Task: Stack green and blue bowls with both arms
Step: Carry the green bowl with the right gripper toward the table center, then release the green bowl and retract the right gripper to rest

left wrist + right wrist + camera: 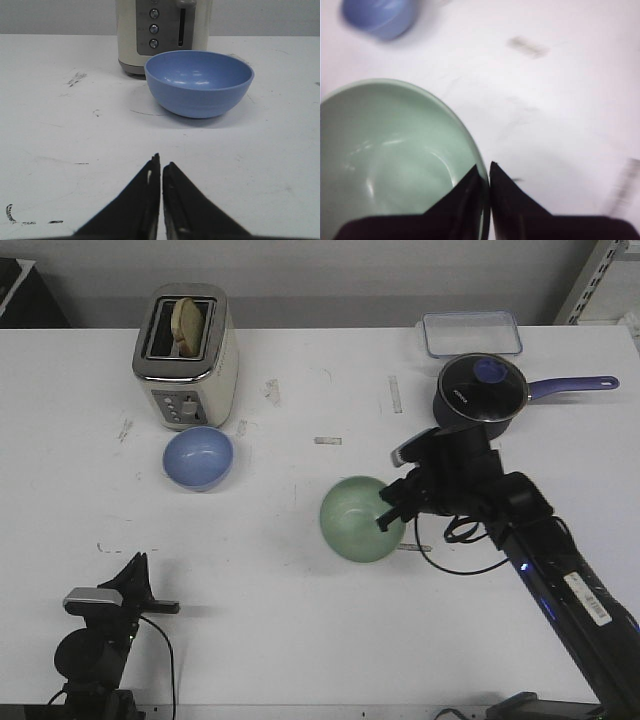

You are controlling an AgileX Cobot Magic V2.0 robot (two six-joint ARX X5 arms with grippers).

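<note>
The pale green bowl point(360, 517) is at the table's middle, and my right gripper point(388, 517) is shut on its right rim, one finger inside and one outside. It fills the lower left of the right wrist view point(385, 160), with my right gripper point(485, 172) pinching its rim. It is lifted off the table. The light blue bowl point(198, 456) stands upright in front of the toaster; it also shows in the left wrist view point(198, 82) and the right wrist view point(380, 17). My left gripper point(137, 570), also in its own view point(160, 162), is shut and empty, well short of the blue bowl.
A cream toaster point(185, 355) holding a slice of bread stands behind the blue bowl. A dark navy saucepan point(480, 390) with a glass lid and purple handle and a clear lidded container point(470, 332) are at the back right. A black cable point(455, 550) trails under the right arm.
</note>
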